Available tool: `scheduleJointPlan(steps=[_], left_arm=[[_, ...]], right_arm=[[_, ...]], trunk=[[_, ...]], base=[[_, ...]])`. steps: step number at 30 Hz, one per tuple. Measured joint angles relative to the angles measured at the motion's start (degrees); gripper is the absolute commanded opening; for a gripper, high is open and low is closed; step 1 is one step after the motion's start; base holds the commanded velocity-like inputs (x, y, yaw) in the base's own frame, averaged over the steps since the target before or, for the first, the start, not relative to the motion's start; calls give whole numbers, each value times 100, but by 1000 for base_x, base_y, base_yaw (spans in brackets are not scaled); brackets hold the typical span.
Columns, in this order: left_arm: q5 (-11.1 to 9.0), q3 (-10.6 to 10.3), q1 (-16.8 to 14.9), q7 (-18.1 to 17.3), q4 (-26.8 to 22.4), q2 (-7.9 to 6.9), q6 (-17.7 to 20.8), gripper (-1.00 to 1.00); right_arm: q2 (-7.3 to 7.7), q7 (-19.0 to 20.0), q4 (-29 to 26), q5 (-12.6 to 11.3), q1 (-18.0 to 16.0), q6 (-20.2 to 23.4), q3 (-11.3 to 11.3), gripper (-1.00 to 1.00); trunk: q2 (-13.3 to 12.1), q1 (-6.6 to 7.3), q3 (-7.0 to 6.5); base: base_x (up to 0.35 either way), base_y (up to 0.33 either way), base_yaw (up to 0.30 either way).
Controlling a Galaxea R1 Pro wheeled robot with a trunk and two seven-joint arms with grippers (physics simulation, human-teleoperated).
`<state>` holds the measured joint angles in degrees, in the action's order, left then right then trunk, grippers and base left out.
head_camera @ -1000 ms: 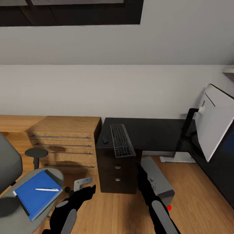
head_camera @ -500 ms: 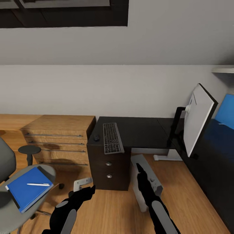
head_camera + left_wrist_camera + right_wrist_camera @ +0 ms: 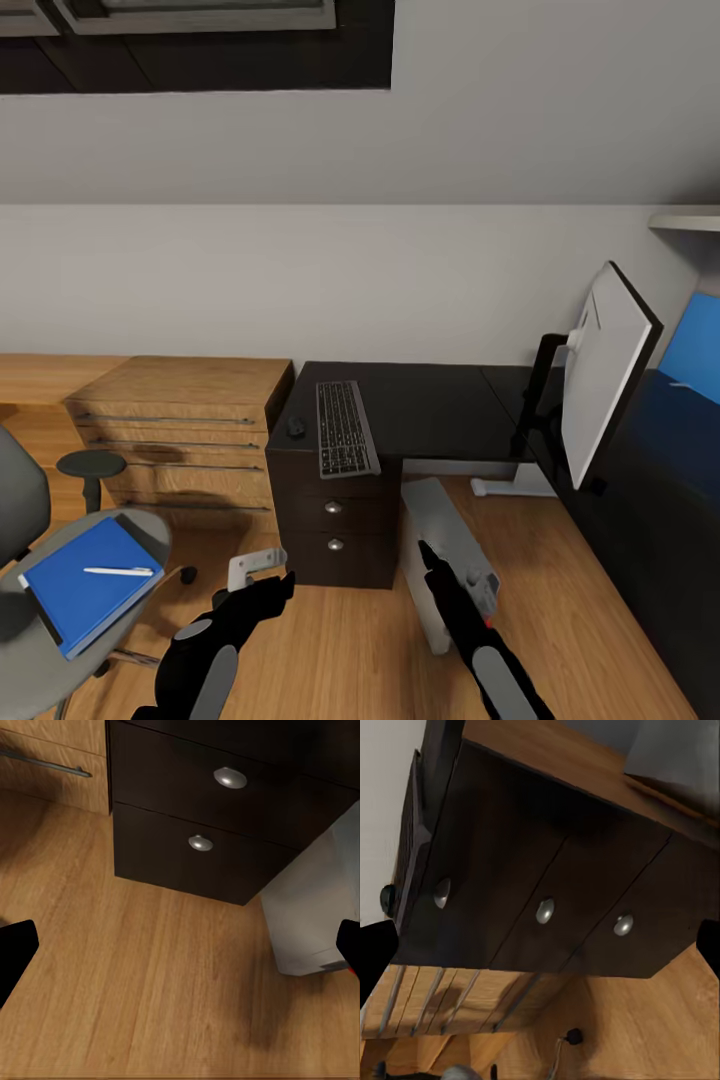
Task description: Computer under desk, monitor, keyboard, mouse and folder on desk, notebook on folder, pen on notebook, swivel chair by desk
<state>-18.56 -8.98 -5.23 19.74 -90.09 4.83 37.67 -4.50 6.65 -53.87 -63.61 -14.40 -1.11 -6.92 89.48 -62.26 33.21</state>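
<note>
The dark desk (image 3: 440, 400) stands against the wall with the keyboard (image 3: 343, 428) and a small black mouse (image 3: 296, 426) on its left end. At the right the white-backed monitor (image 3: 605, 365) stands on its stand. The grey computer tower (image 3: 440, 545) sits on the floor under the desk. At far left, the swivel chair's grey seat (image 3: 40, 655) carries a flat blue item (image 3: 85, 590), folder or notebook, with a white pen (image 3: 118, 572) on top. My left gripper (image 3: 262, 592) (image 3: 180, 952) and right gripper (image 3: 432, 558) (image 3: 540, 945) hang open and empty over the floor before the desk drawers (image 3: 217, 810).
A wooden dresser (image 3: 180, 425) stands left of the desk, with the swivel chair's armrest (image 3: 90, 465) in front of it. A blue panel stands behind the monitor at the right. Bare wood floor (image 3: 350, 650) stretches between me and the desk.
The whole view has shifted, so the camera moved: desk, chair and dresser sit further left in the picture than a second ago. My right arm has sunk slightly. Both grippers remain open.
</note>
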Motion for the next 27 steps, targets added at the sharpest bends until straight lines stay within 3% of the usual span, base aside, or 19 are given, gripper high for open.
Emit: scheduleJointPlan(steps=[4, 13, 14, 15, 16, 17, 19, 20, 24, 27], left_arm=[[0, -13, 0, 2, 79, 10, 0, 100], [7, -60, 0, 77, 835, -1, -32, 100], [10, -63, 0, 91, 1028, -3, -46, 100], [11, -64, 0, 91, 1035, -3, -47, 100], [14, -66, 0, 102, 1211, -2, -104, 100], [44, -67, 34, 115, 1527, 0, -420, 100], [80, -67, 84, 117, 1736, 1, -663, 100], [116, -66, 129, 117, 1955, 1, -920, 100], [166, -64, 185, 102, 2643, 2, -1658, 100], [176, -64, 198, 90, 3144, 3, -2068, 100]], right_arm=[[62, -10, 421, 599, 1, -13, 16, 100], [224, 35, 1292, 1169, 9, -462, 19, 100], [282, 45, 1442, 1328, 13, -555, 13, 100], [283, 45, 1446, 1335, 13, -558, 12, 100], [350, 50, 1573, 1556, 16, -615, 9, 100], [473, 50, 1749, 2195, 19, -667, 6, 100], [512, 49, 1813, 2590, 19, -677, 14, 100], [529, 40, 1892, 2927, 20, -688, 20, 100], [558, 40, 2260, 3418, 21, -745, 31, 100], [563, 47, 2463, 3541, 20, -823, 35, 100]], trunk=[[-160, 88, -72], [-522, 286, -233], [-562, 308, -251], [-602, 330, -269], [-642, 352, -287], [-682, 373, -305], [-762, 417, -341], [-802, 439, -359], [-963, 527, -431], [-1083, 593, -485]], base=[[0, 0, 0], [0, 0, 0], [0, 0, 0], [0, 0, 0], [0, 0, 0], [0, 0, 0], [0, 0, 0], [0, 0, 0], [0, 0, 0], [0, 0, 0]])
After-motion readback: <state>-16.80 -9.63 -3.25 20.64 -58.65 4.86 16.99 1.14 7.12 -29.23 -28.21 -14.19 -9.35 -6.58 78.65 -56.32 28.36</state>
